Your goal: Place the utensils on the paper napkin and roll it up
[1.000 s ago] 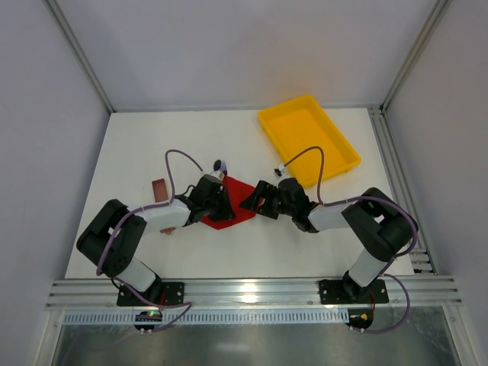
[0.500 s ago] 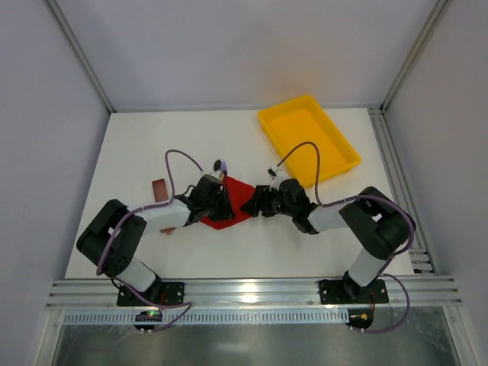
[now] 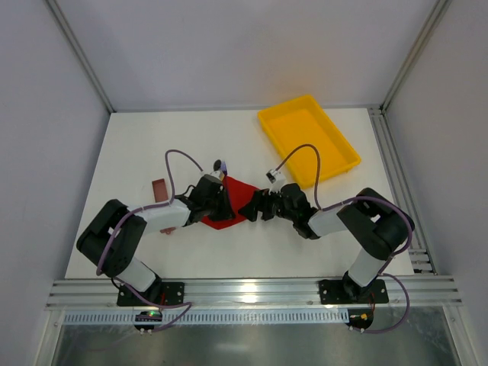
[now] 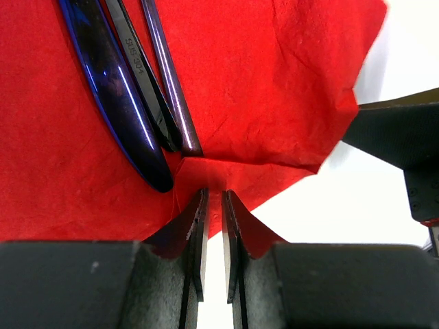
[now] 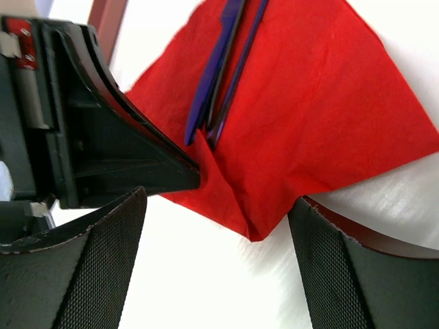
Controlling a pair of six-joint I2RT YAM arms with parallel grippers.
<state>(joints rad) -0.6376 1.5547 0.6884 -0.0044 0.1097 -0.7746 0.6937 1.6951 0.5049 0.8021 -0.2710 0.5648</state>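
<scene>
The right gripper (image 5: 216,205), jaws spread wide, has slid closer to the paper napkin (image 4: 274,82) from 3 o'clock, while the left gripper (image 4: 214,197) at 9 o'clock is slightly open at its edge beside the utensils (image 4: 130,82) lying on it, so rolling can probably begin.

Overhead camera looks down from the near side; close, opposed wrist cameras share the thin red paper napkin (image 4: 274,82) (image 5: 329,103).

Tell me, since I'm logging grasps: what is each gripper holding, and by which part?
The left gripper holds nothing yet, its jaws slightly open at a raised fold on the paper napkin's edge, just by the utensils' tips. The right gripper is open, holding nothing.
</scene>
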